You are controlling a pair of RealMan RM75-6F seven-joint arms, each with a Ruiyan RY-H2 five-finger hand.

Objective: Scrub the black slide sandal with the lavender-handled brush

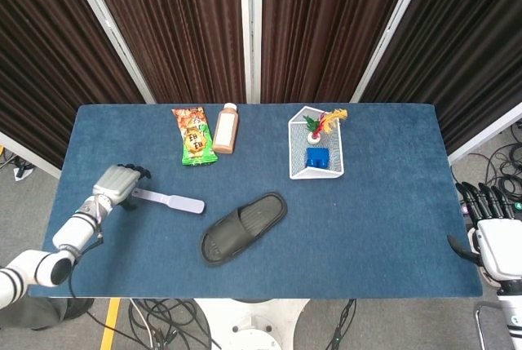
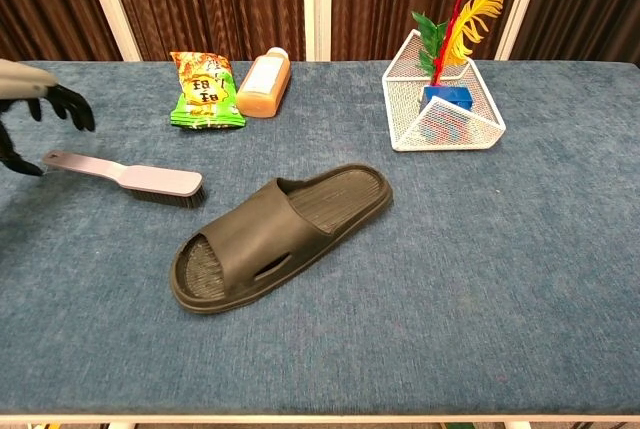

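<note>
The black slide sandal [image 1: 243, 227] [image 2: 278, 234] lies sole down near the middle of the blue table, toe end toward the front left. Left of it lies the lavender-handled brush [image 1: 170, 200] [image 2: 125, 177], bristles down, handle pointing left. My left hand [image 1: 118, 184] [image 2: 35, 97] hovers over the handle's tip with its fingers apart and nothing in them. My right hand [image 1: 492, 232] hangs open off the table's right edge, far from both objects; the chest view does not show it.
A green snack bag [image 1: 194, 135] and an orange bottle [image 1: 225, 128] lie at the back left. A white wire basket [image 1: 316, 154] holding a blue box and feathers stands at the back right. Dark curtains hang behind the table.
</note>
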